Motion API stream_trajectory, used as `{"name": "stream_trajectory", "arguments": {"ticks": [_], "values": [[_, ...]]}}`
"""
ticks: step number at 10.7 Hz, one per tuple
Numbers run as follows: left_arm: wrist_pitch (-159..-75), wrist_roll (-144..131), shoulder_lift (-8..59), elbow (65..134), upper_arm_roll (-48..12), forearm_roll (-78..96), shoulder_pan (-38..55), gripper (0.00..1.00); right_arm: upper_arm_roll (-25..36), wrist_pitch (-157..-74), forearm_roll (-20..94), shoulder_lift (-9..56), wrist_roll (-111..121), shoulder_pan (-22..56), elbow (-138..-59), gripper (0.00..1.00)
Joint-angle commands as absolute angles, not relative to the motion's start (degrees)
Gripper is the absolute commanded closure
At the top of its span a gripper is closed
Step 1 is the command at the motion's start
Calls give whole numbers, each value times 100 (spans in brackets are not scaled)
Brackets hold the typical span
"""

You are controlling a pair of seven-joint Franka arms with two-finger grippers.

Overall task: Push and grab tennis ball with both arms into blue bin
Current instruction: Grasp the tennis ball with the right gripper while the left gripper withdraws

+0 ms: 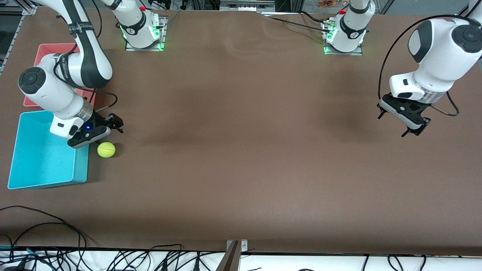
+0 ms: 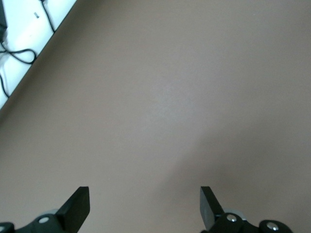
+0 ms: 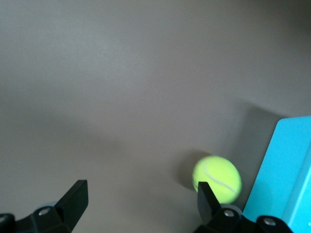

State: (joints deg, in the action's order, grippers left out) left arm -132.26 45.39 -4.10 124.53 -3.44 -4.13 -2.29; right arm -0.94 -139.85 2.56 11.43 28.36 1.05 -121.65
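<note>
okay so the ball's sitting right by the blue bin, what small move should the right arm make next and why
Probably shift the open right gripper over the tennis ball and lower it. The ball rests on the table beside the blue bin, outside it, off-centre from the fingers. The left gripper waits open over the table's other end.

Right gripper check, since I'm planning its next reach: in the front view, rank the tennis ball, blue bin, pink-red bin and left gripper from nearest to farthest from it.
From the right gripper, which is open:
1. Tennis ball, on the table just beside it, slightly nearer the camera.
2. Blue bin, whose wall is next to the ball.
3. Pink-red bin, farther from the camera than the blue bin.
4. Left gripper, open, waiting at the left arm's end.
</note>
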Motion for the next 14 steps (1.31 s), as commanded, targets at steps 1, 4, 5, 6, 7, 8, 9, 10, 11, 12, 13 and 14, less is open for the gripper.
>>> {"name": "stream_trajectory", "arguments": {"ticks": [1,4,5,6,7,8,9,10,11,12,13,14], "values": [[-12466,4078,-676,12139,-141,-536,-70,0,-97,-14342,387,1300,3480,-61,-12252,0],[-11447,3659,-694,11420,-141,-501,-53,0,-97,-14581,387,1327,3892,-123,-12384,0],[-11069,3413,-712,11182,-149,-501,-35,0,-97,-14590,387,1388,4007,-149,-12384,0],[-10752,3236,-712,10953,-167,-501,-26,0,-97,-14720,387,1484,4234,-202,-12384,0],[-10540,3113,-721,10795,-176,-501,8,0,-105,-14843,387,1616,4584,-298,-12384,0],[-10390,3016,-738,10706,-176,-501,17,0,-105,-14932,387,1713,4797,-412,-12384,0],[-10267,2849,-747,10635,-176,-501,35,0,-114,-14976,387,1749,4886,-465,-12384,0],[-10100,2665,-747,10539,-184,-501,44,0,-106,-14985,387,1766,4895,-466,-12401,0],[-9942,2489,-747,10425,-193,-501,44,0,-97,-14985,387,1819,4930,-475,-12480,0],[-9732,2244,-747,10285,-202,-492,44,0,-97,-14985,395,2089,5435,-518,-12472,0],[-9512,1945,-747,10135,-202,-483,44,0,-105,-14985,387,2214,5701,-710,-12463,0],[-9344,1586,-747,9995,-254,-483,61,0,-105,-14985,387,2258,5817,-764,-12472,0]]}}
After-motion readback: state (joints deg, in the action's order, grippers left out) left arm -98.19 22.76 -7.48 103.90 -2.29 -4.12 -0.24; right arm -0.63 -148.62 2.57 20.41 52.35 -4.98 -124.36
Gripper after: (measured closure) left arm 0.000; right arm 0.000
